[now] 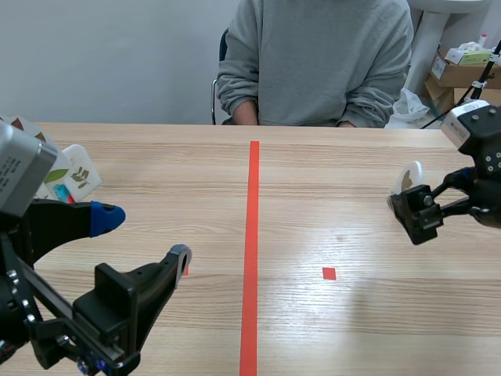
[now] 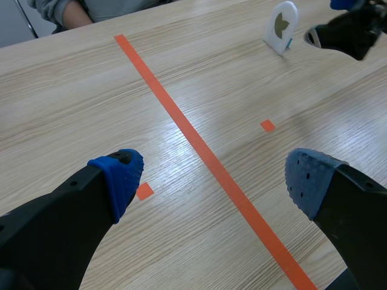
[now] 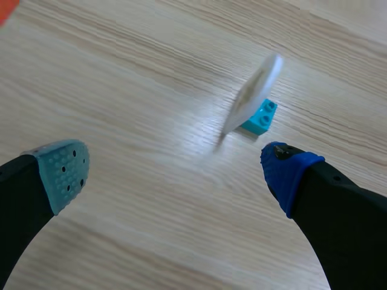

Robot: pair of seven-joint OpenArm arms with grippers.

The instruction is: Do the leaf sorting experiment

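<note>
Scene view: card [image 1: 409,177] beside right gripper [image 1: 412,215]

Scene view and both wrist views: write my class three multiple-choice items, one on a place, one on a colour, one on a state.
1. Where does the white leaf disc stand? A) just ahead of the right tool B) lying flat on the orange-red line C) in the person's hand
2. What colour is the small brick under the disc? A) yellow B) turquoise C) black
3. How is the left tool? A) shut on the disc B) shut on nothing C) open, holding nothing
Answers: 1 A, the right wrist view shows it ahead of that tool's open fingers. 2 B, the brick shows turquoise there. 3 C, its pads stand wide apart with nothing between.
</note>
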